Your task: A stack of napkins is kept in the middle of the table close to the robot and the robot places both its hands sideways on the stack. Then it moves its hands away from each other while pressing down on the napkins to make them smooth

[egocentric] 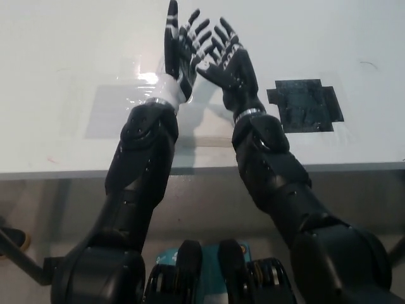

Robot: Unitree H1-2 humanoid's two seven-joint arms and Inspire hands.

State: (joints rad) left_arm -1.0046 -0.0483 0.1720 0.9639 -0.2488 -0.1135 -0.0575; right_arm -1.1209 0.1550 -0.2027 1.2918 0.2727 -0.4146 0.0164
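White glossy table showed napkins; my left hand and right hand hovered splayed, empty; smoothing remained undone.

A smooth, pale table top with a slight sheen, a bright glare spot at upper centre. On it, right of centre, a dark, matt, mottled patch. Both forearms look like glossy black hard plastic, each with a shiny metal-looking wrist ring.
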